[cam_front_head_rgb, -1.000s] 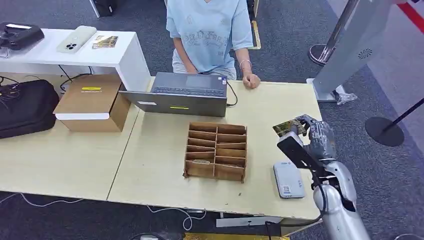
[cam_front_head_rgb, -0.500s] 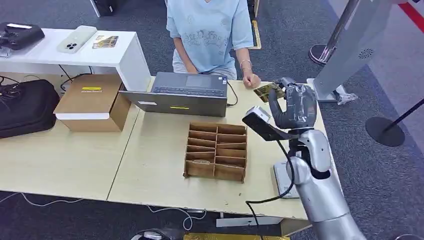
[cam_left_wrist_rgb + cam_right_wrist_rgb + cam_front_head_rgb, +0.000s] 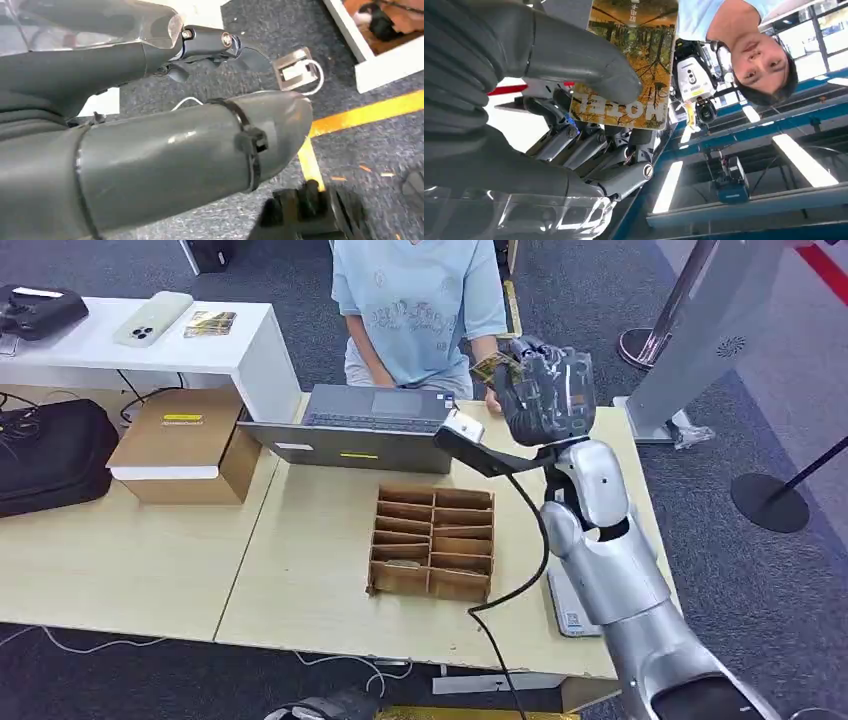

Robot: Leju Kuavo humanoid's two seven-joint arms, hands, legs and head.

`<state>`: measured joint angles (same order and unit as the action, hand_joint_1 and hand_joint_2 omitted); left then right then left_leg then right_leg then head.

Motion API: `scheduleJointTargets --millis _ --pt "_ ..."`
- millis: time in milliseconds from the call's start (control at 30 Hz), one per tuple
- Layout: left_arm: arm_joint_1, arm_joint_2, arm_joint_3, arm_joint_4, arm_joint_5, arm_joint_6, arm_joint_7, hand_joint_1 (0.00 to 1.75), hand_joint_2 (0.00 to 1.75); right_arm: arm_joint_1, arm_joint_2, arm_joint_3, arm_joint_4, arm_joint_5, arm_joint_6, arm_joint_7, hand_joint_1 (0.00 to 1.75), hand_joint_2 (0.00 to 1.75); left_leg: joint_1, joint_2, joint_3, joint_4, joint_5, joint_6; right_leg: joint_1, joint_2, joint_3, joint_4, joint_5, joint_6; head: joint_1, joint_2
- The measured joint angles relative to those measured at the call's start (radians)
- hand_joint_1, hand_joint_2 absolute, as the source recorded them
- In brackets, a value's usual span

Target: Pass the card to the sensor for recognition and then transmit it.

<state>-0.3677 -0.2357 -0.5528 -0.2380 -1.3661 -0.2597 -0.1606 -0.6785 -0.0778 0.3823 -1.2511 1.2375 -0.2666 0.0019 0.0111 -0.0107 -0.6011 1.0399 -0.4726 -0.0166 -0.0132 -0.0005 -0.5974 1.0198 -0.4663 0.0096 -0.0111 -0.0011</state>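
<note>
My right hand (image 3: pixel 545 390) is raised high over the far right part of the table, in front of the seated person (image 3: pixel 415 310). It pinches a card (image 3: pixel 494 367) with an autumn forest picture. In the right wrist view the card (image 3: pixel 634 65) is gripped between the thick thumb (image 3: pixel 574 55) and the darker fingers (image 3: pixel 589 145). The white card sensor (image 3: pixel 565 612) lies on the table near its front right edge, partly hidden behind my right arm. In the left wrist view my left hand (image 3: pixel 200 125) hangs over the carpet, holding nothing, fingers apart.
A wooden compartment rack (image 3: pixel 432 540) stands mid-table, with a laptop (image 3: pixel 370 425) behind it. A cardboard box (image 3: pixel 185 445) and a black bag (image 3: pixel 50 455) lie on the left. A white side table (image 3: pixel 250 350) carries a phone and cards. A grey gate post (image 3: pixel 700 330) stands at the right.
My right hand has risen from just above the sensor and swung up and leftward toward the person, still holding the card.
</note>
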Motion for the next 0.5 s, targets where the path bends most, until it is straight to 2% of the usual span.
scheduleJointTargets --millis 100,267,500 --pt "0.034 0.01 -0.016 0.0 -0.004 0.017 0.0 0.0 0.0 -0.053 0.012 0.007 0.059 0.013 0.006 -0.007 1.75 1.75 0.0 0.0 0.0 0.0 0.0 0.0 0.0 0.0 -0.001 0.0 0.0 0.0 -0.001 0.0" --pt "0.05 0.015 -0.032 -0.001 -0.002 0.01 0.0 0.0 0.0 -0.116 0.044 0.028 0.137 0.043 0.026 -0.001 1.75 1.75 0.0 0.0 -0.001 0.0 0.0 0.0 0.0 -0.001 -0.001 0.0 0.0 0.0 0.0 0.0" --pt "0.052 0.024 -0.05 -0.003 0.008 0.005 -0.007 0.0 0.0 -0.284 0.125 0.042 0.344 0.033 0.089 0.013 1.75 1.75 0.0 0.0 0.0 0.0 0.002 -0.002 0.0 0.0 -0.001 0.0 0.001 -0.002 0.0 0.0"
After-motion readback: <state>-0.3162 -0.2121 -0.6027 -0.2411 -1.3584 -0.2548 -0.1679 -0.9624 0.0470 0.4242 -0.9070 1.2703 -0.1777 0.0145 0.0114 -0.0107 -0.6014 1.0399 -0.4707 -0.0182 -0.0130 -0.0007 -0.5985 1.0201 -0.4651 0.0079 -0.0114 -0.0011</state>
